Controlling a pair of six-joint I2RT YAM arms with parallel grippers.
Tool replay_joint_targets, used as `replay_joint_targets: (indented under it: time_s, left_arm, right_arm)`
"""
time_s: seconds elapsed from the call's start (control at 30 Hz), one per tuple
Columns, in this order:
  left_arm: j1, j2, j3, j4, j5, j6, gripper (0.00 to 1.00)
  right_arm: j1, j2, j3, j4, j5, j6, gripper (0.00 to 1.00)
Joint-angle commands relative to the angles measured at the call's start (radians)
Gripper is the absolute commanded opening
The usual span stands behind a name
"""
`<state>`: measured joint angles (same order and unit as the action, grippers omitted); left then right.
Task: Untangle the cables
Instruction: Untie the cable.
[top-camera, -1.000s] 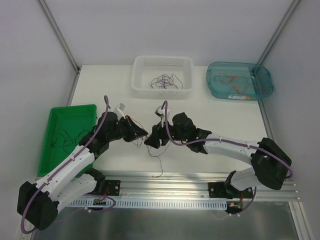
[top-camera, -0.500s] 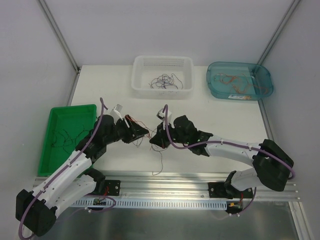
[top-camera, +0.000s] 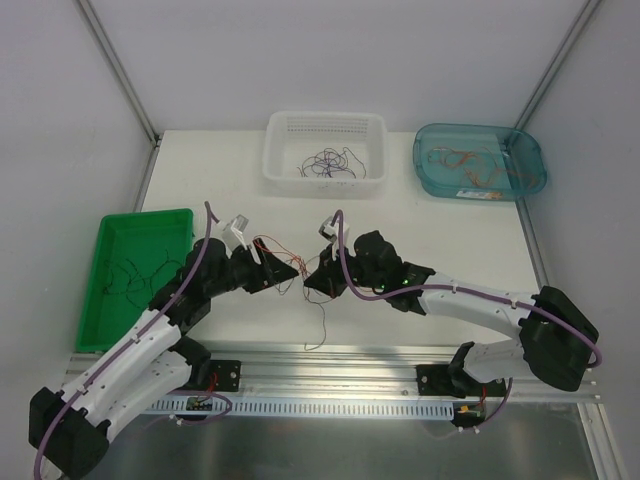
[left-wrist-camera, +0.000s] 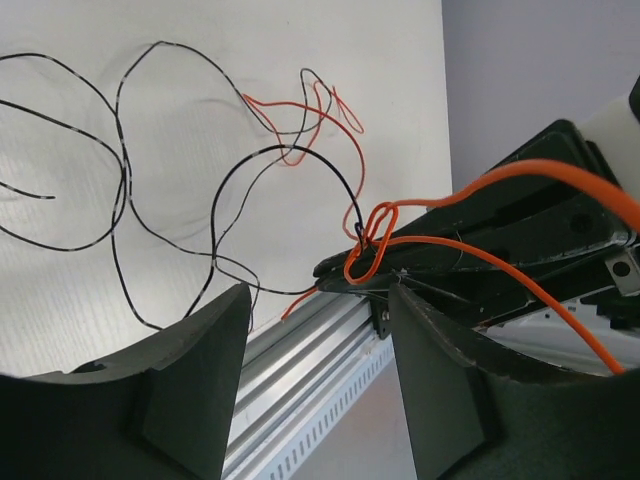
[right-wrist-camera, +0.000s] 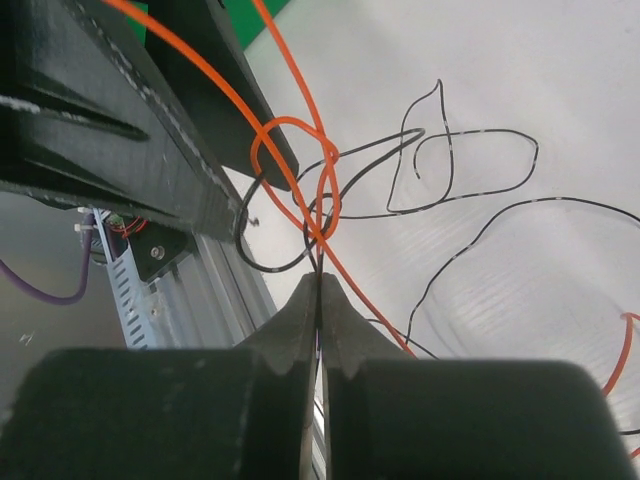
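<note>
The cables (top-camera: 272, 246) are thin orange, red and black wires hanging in the air between my two grippers over the table's front. My right gripper (right-wrist-camera: 320, 282) is shut on them just below an orange knot (right-wrist-camera: 298, 165), and one thin strand (top-camera: 320, 325) trails down to the table. My left gripper (left-wrist-camera: 318, 370) is open, with nothing between its fingers (left-wrist-camera: 180, 390). It sits just beside the right gripper's tip (left-wrist-camera: 345, 268), where the orange knot (left-wrist-camera: 372, 240) shows. Loose black loops (left-wrist-camera: 125, 170) hang over the white table.
At the back stands a white basket (top-camera: 325, 118) holding dark wires. A blue-green tray (top-camera: 480, 130) at the back right holds orange ones. On the left, a green tray (top-camera: 145, 216) holds black strands. An aluminium rail (top-camera: 330, 355) runs along the near edge.
My left gripper has opened and let go of the cables. My right gripper has shut on them at the knot. Both arms have shifted slightly right and nearer.
</note>
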<state>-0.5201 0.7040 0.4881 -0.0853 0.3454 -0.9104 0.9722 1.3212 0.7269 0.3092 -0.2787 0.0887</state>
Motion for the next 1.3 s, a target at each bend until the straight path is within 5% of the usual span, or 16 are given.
replay_joint_targets:
  time_s: [0.0,0.17,0.53,1.07,1.27]
  left_arm:
    - [-0.029,0.046,0.058,0.059,0.066,0.126,0.57]
    - [-0.073,0.097,0.086,0.075,0.046,0.165,0.52]
    - [-0.09,0.129,0.09,0.082,-0.006,0.197,0.17]
    - [-0.101,0.126,0.04,0.15,-0.094,0.111,0.31]
    - [-0.101,0.15,0.03,0.168,-0.089,0.07,0.19]
  right_arm:
    - [0.0,-0.016,0.042,0.005,-0.051,-0.001,0.01]
    - [-0.001,-0.022,0.052,0.005,-0.065,0.008,0.01]
    - [0.005,-0.022,0.055,0.018,-0.131,0.029,0.01]
    - [0.022,-0.011,0.034,0.044,-0.16,0.028,0.01]
    - [0.025,-0.011,0.029,0.045,-0.148,0.028,0.01]
